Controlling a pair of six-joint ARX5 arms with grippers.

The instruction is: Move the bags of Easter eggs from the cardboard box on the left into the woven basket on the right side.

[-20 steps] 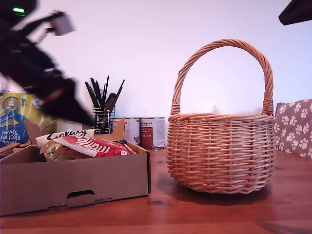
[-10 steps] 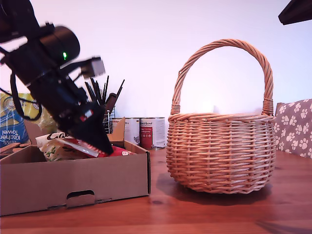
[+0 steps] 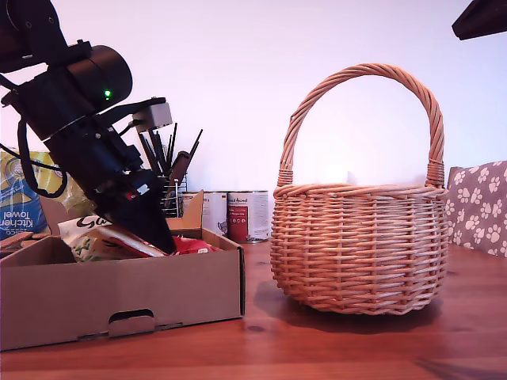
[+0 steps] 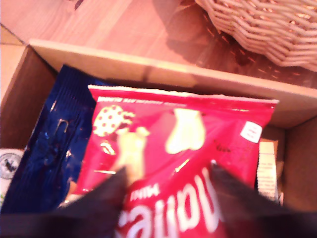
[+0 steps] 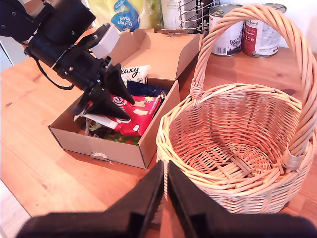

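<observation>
Over shallow brown cardboard box (image 3: 119,289) at exterior view's left: first gripper (image 4: 166,186) spread, straddling glossy red bag (image 4: 173,163); second gripper (image 5: 166,186) pressed together.

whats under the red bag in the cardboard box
A dark blue bag lies partly under the red bag. The second wrist view also shows a white Galaxy bag behind it and something green below. The rest is covered by the red bag and my first gripper.

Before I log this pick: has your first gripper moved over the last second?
Yes. My first gripper has come down and toward the exterior view's right, from above the cardboard box onto the red bag, fingers spread.
</observation>
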